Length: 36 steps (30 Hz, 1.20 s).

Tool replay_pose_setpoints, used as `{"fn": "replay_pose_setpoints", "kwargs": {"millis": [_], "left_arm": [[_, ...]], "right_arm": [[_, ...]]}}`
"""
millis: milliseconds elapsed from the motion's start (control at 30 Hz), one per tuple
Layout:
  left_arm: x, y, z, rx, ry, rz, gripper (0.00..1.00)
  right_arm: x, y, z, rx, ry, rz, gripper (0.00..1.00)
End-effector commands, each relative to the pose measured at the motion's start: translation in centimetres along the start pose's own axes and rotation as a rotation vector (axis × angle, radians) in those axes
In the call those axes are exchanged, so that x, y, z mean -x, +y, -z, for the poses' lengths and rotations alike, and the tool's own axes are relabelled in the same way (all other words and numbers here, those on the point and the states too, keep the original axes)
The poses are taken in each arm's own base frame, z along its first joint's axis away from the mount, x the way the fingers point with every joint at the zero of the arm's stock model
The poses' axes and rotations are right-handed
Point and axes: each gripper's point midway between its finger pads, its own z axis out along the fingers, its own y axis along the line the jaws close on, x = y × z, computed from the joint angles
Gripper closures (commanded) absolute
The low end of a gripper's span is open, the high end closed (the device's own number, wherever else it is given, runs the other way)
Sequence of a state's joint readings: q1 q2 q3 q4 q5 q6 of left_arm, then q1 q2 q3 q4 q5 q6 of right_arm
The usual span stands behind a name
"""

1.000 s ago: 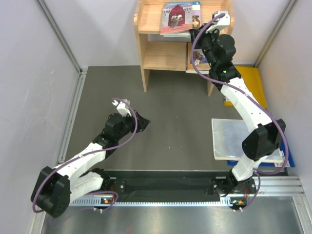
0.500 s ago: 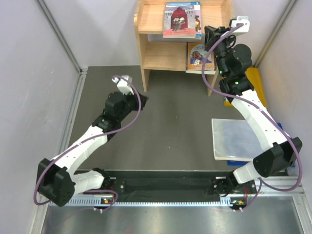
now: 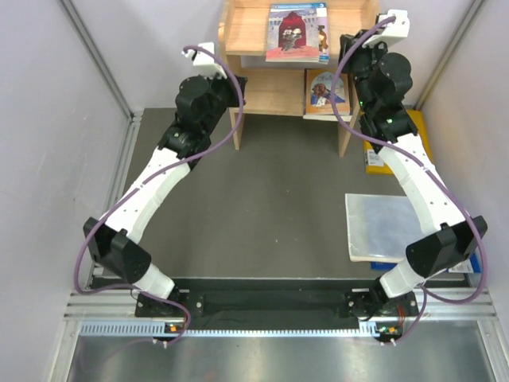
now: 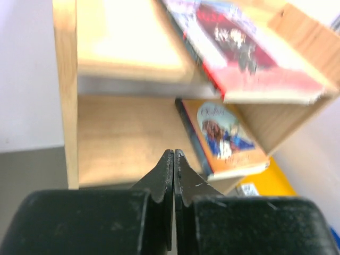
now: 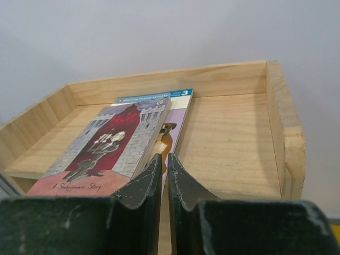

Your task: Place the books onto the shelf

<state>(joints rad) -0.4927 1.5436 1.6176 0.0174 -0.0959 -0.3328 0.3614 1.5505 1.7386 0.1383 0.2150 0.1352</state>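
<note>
Left gripper [image 4: 173,159] is pinched tight and empty at the shelf's [image 4: 119,135] near-left, with the orange book [image 4: 226,135] on the lower tier, far-right of it. Right gripper [image 5: 162,162] is all but closed and empty, tips just right of the red-covered book [image 5: 103,146], which is stacked on the dog book [image 5: 178,119] on the top tier.

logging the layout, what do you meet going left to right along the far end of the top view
left arm → red castle-cover book on the top tier of the shelf → right arm
</note>
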Motion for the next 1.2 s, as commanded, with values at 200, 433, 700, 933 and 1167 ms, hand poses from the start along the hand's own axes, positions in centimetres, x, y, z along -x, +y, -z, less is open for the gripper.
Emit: {"fn": "replay_pose_setpoints", "kwargs": {"millis": [200,433,700,933,1167], "left_arm": [[5.7,0.6,-4.7,0.075,-0.191,-0.006,1.0],[5.7,0.3,-7.0,0.045,-0.245,0.034,1.0],[5.5,-0.1,-7.6,0.017,-0.26,0.044,1.0],[8.1,-0.9,-5.3,-0.033,-0.364,0.046,1.0],[8.4,-1.8,-7.1,-0.066,-0.366,0.046,1.0]], "right_arm": [[0.0,-1.8,-2.4,0.002,0.054,-0.063,0.93],[-3.1,-2.5,-4.5,0.024,0.144,-0.106,0.94],[-4.2,-2.7,-5.3,0.032,0.148,-0.128,0.94],[-4.6,-2.7,-5.7,0.031,0.142,-0.142,0.94],[-5.3,-2.8,-6.2,0.026,0.152,-0.153,0.94]]}}
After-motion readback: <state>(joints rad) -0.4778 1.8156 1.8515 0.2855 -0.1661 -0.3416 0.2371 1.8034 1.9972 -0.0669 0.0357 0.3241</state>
